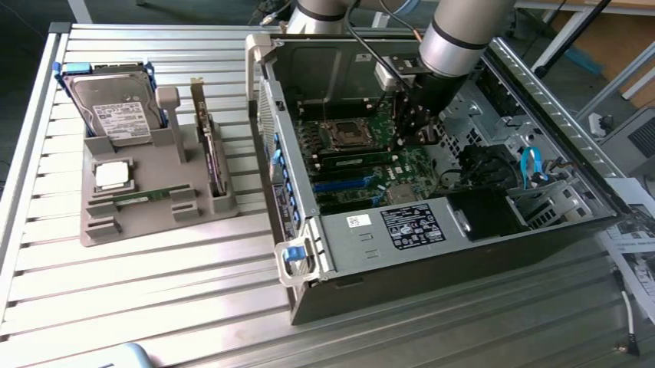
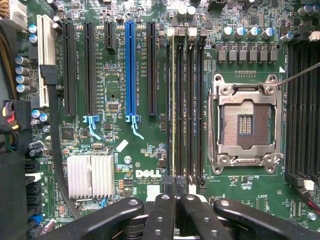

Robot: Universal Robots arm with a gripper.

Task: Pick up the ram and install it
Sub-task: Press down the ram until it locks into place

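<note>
Nearest to the wrist camera, the black fingers of the end effector [image 2: 175, 197] are seen pressed together, with no gap between them and nothing visibly clamped. Their tips are held over one end of the memory slots [image 2: 187, 100], beside the empty processor socket [image 2: 245, 122] on the motherboard [image 2: 125, 150]. One ram [image 2: 173, 100] is seen edge-on as a thin pale-green line standing in the outermost slot. It is judged to be seated, or almost seated. Whether it is touched by the fingertips cannot be told. The closed fingers are probably kept so in order to push on the stick's top edge rather than to grip it.

In the exterior view the arm is lowered into the open computer case [image 1: 440, 261], which is laid on its side so that the board faces upward. A second, similar stick [image 1: 138, 197] is kept flat in the grey holder [image 1: 153, 222] at the exterior view's left, on the slatted surface [image 1: 153, 307], well apart from the case.
</note>
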